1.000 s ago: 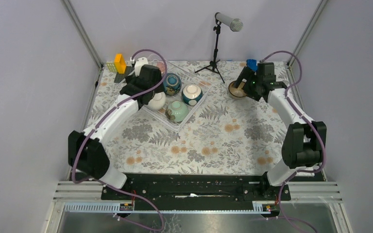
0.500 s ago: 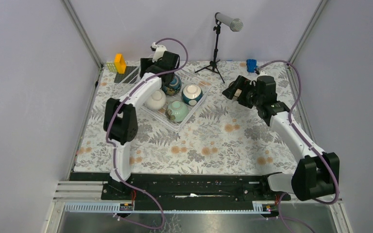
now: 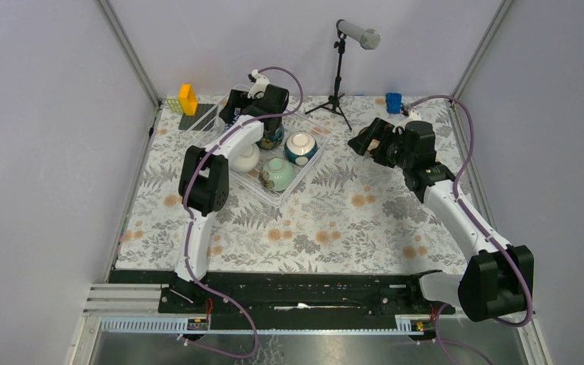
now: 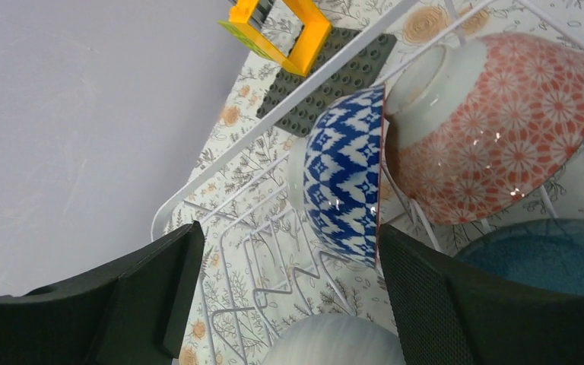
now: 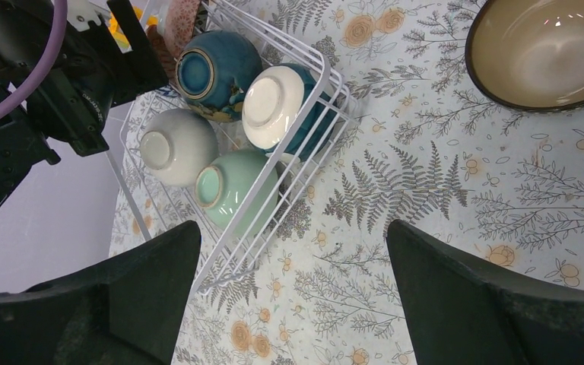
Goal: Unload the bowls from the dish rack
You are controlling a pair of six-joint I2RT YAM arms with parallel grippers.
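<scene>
Bowls stand tipped in the white wire dish rack (image 3: pixel 274 196) at the table's far left. We see a blue-white bowl (image 4: pixel 342 175) resting against a red-patterned bowl (image 4: pixel 502 129), with a dark teal bowl (image 4: pixel 540 255) beside them. The left gripper (image 4: pixel 287 243) hangs spread wide just above the blue-white bowl, pinching nothing. The right gripper (image 5: pixel 293 232) gapes too, empty, over the floral cloth (image 5: pixel 426 289) near a brown bowl (image 5: pixel 547 49) that sits outside the rack.
</scene>
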